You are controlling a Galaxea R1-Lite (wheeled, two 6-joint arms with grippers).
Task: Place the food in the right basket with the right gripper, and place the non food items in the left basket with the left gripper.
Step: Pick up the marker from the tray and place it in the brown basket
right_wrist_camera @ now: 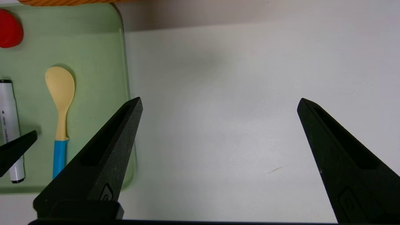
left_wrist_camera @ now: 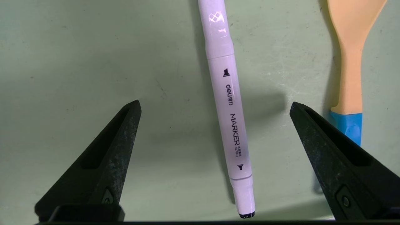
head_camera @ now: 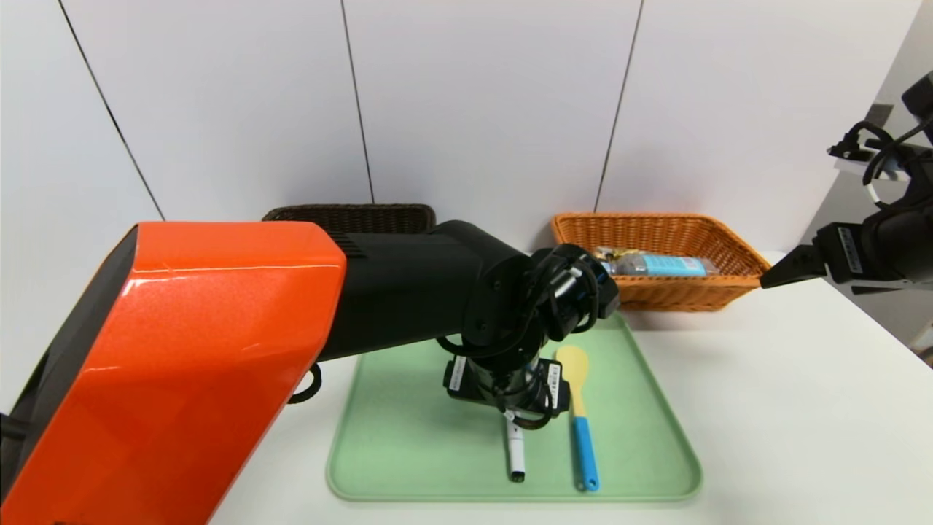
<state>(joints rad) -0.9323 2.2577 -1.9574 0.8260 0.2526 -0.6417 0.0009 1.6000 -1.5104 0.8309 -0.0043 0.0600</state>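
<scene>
White plastic marker [left_wrist_camera: 227, 103] lies on pale green tray [left_wrist_camera: 78, 62], untouched between wide-open left gripper [left_wrist_camera: 215, 107] fingers; yellow-blue spoon [left_wrist_camera: 351, 62] at 3 o'clock. Right gripper [right_wrist_camera: 218, 103] idle, open, empty.

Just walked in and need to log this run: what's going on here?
The robot is sorting items from a green tray into baskets. Its left gripper hangs open right above a white marker on the tray, fingers on either side, not touching it. A yellow spoon with a blue handle lies beside the marker. The right gripper waits open over bare table. The orange basket already holds a packet.
</scene>
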